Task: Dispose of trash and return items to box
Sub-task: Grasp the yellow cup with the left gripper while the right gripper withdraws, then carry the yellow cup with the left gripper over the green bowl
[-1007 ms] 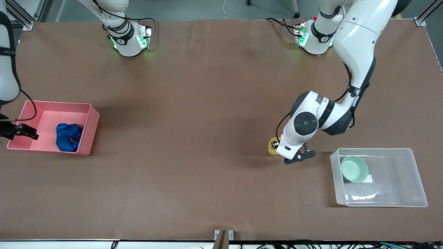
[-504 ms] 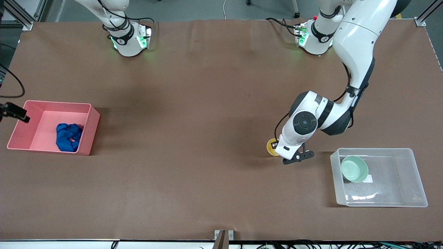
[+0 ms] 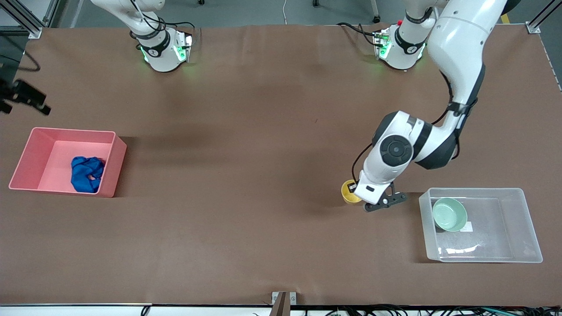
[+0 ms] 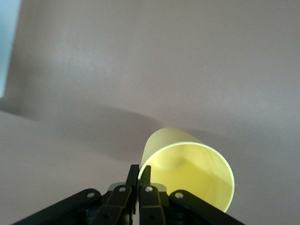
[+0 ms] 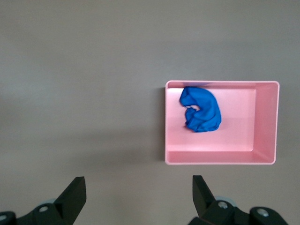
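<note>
My left gripper is shut on the rim of the yellow cup and holds it just above the table, beside the clear box. In the left wrist view the fingers pinch the cup's wall. The mint-green bowl lies in the box, at the end nearest the cup. The blue wad lies in the pink bin. My right gripper is open and empty, up in the air over the table edge past the bin. Its wrist view shows the gripper, the bin and the wad.
The brown table top lies bare between the pink bin and the cup. The two arm bases stand along the edge farthest from the front camera.
My right gripper has risen and drawn away from the pink bin toward the bases' side. My left gripper has lifted the yellow cup and shifted it slightly toward the clear box.
</note>
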`<action>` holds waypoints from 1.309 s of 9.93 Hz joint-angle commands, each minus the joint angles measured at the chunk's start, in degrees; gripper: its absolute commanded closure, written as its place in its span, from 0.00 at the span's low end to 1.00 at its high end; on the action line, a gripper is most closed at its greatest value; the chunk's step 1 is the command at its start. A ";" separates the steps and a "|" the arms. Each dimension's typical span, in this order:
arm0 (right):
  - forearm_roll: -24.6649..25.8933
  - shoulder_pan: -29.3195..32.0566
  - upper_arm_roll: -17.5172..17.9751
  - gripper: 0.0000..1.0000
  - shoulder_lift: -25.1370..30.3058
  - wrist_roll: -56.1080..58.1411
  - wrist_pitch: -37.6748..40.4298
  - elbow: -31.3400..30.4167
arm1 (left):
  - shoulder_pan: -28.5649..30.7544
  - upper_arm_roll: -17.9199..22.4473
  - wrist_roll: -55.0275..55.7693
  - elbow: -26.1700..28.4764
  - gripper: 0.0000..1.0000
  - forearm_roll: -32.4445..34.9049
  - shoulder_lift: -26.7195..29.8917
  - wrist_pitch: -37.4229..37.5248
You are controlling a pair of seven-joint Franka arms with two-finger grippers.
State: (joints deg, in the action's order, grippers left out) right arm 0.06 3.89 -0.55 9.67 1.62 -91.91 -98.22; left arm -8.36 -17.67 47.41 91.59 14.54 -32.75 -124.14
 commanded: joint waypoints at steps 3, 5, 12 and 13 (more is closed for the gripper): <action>0.73 -0.38 4.59 0.00 4.48 -4.17 2.34 -2.94 | 0.09 0.62 -3.61 -8.87 1.00 1.55 0.93 9.08; 0.73 -0.11 4.42 0.00 4.31 -3.04 4.62 -2.59 | 3.41 -0.16 -8.45 -10.72 1.00 1.11 1.38 11.20; 0.37 0.33 4.15 0.00 -3.15 0.66 7.54 10.58 | 12.30 -0.26 -31.29 -12.05 1.00 0.76 5.94 14.71; 0.37 0.15 4.15 0.00 -3.51 0.57 7.54 10.68 | 14.23 -0.26 -34.54 -12.05 1.00 0.76 6.12 14.72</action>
State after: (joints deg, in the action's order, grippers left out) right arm 0.19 3.76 3.20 8.63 1.64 -85.52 -90.39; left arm 4.05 -17.38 16.18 78.87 14.97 -26.34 -110.51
